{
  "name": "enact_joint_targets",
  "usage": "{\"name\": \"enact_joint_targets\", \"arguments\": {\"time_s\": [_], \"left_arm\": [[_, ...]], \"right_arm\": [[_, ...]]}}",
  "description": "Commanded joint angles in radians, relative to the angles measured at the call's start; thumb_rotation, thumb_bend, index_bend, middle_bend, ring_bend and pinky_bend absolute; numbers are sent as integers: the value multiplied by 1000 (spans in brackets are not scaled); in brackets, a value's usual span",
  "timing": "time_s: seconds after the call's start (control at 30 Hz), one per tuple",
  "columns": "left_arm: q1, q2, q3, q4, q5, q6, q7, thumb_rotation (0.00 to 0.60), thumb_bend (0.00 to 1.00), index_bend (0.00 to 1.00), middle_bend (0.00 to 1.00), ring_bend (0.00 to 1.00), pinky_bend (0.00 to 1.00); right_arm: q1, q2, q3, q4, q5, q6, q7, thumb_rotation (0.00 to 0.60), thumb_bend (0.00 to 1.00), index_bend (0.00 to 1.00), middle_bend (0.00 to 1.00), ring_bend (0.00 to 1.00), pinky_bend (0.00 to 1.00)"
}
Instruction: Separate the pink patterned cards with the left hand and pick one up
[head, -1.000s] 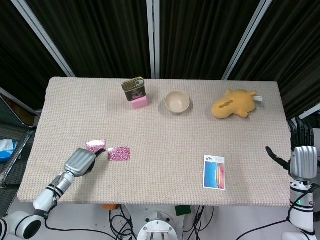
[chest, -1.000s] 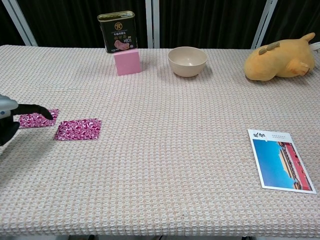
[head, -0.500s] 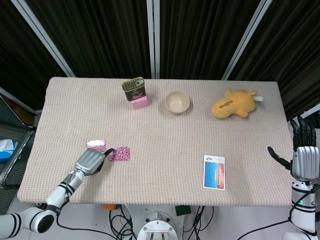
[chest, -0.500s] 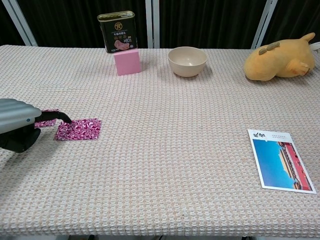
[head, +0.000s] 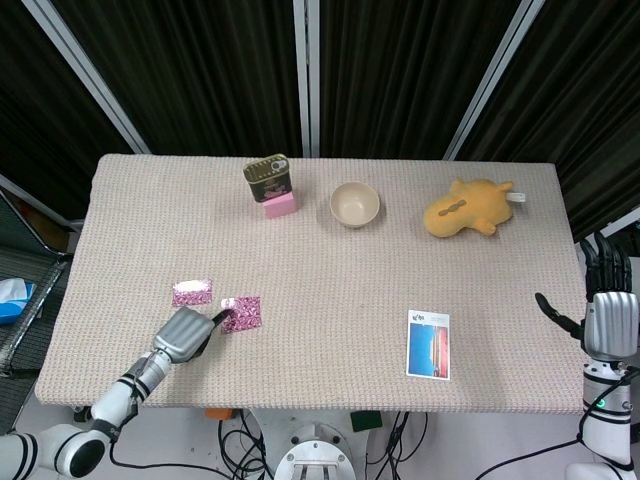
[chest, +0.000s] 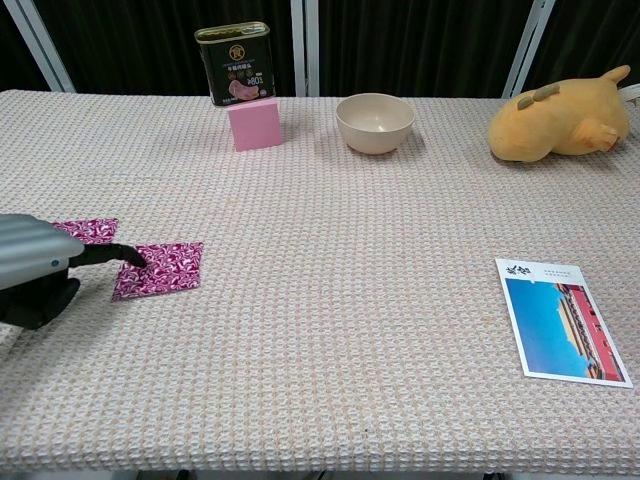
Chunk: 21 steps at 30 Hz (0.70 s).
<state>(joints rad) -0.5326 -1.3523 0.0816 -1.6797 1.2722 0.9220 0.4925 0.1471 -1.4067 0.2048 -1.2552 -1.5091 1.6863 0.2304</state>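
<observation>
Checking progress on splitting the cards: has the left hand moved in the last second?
Yes. The left hand has shifted right and toward the table's near edge, from the left pink card onto the right pink card.

Open cloth around the cards
From table (head: 330, 260) center: can (head: 267, 179) at 11, bowl (head: 355, 204) at 12, plush toy (head: 467, 208) at 2, postcard (head: 429, 344) at 5.

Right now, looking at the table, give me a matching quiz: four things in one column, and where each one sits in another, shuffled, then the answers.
Things:
1. luncheon meat can
2. postcard
3. yellow plush toy
4. left hand

Places:
A. far right corner of the table
B. on a pink block
C. fingertip on a pink patterned card
D. flat near the front right edge

Pairs: 1-B, 2-D, 3-A, 4-C
</observation>
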Motion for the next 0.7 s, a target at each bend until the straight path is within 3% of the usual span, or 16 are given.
{"name": "enact_joint_targets", "arguments": {"time_s": [0.03, 0.7], "left_arm": [[8, 5, 14, -12, 14, 7, -4, 600, 774, 131, 1000, 844, 871], [26, 35, 75, -61, 164, 25, -95, 600, 774, 138, 1000, 844, 871]], "right_arm": [[0, 0, 0, 0, 0, 0, 0, 600, 364, 0, 0, 0, 0], [-2, -3, -4, -1, -1, -3, -4, 600, 365, 0, 0, 0, 0]]}}
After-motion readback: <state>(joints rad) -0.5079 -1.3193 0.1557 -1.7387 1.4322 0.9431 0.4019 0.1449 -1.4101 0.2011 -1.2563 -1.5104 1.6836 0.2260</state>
